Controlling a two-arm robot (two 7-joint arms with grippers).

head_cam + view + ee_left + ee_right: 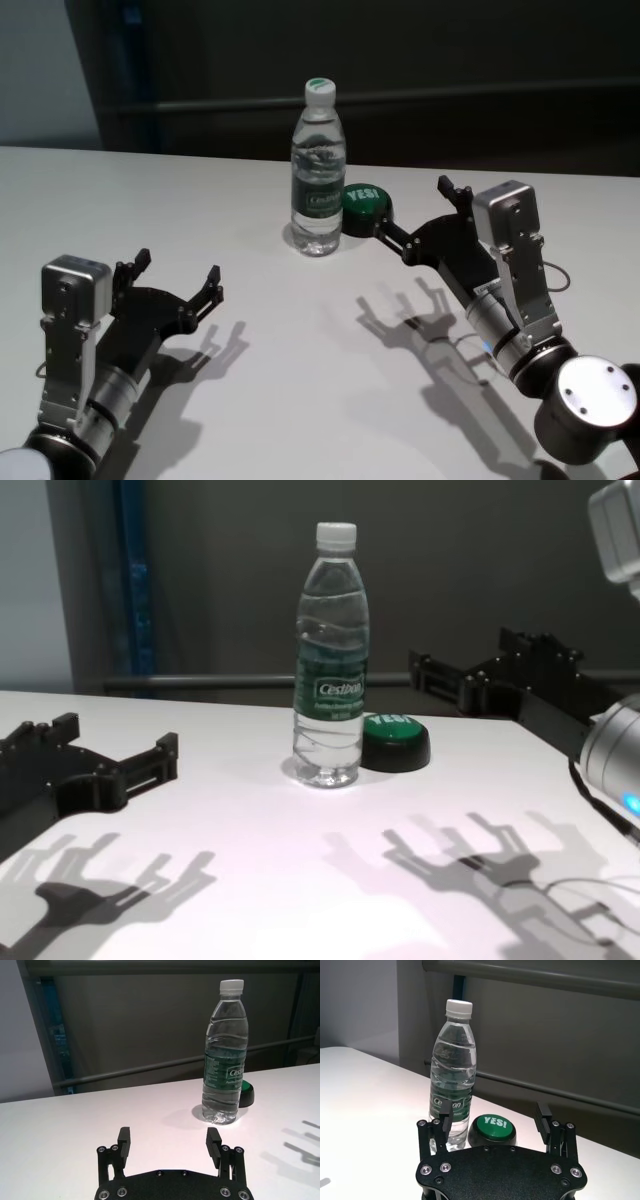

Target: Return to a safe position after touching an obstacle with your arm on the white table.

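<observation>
Fingers spread wide on both grippers, and neither has hold of anything. In the head view the right gripper (pixel 420 215) reaches toward the tabletop's far edge, its nearer finger tip just beside the green button (pixel 365 203) and close to the bottle (pixel 318 170), though I cannot tell whether anything touches. The bottle stands upright near the middle of the far edge of the tabletop (pixel 300 380). The left gripper (pixel 178 272) hovers low near the near-left corner, well apart from the bottle.

In the left wrist view the left fingers (pixel 124 1141) frame bare tabletop, with the bottle (pixel 225 1055) standing beyond them and the button half hidden behind it.

In the right wrist view the right fingers (pixel 542 1116) sit around the button (pixel 492 1128), and one finger overlaps the foot of the bottle (pixel 451 1067).

In the chest view the right gripper (pixel 490 685) hangs above the tabletop to the right of the button (pixel 393 742); the bottle (pixel 332 660) is upright and looks undisturbed.

My judgement: the right arm is at or near the contact point, so the retreat is the step in hand. The next move calls for drawing that arm straight back toward the near-right corner, clear of the bottle, without sweeping sideways and tipping it.
</observation>
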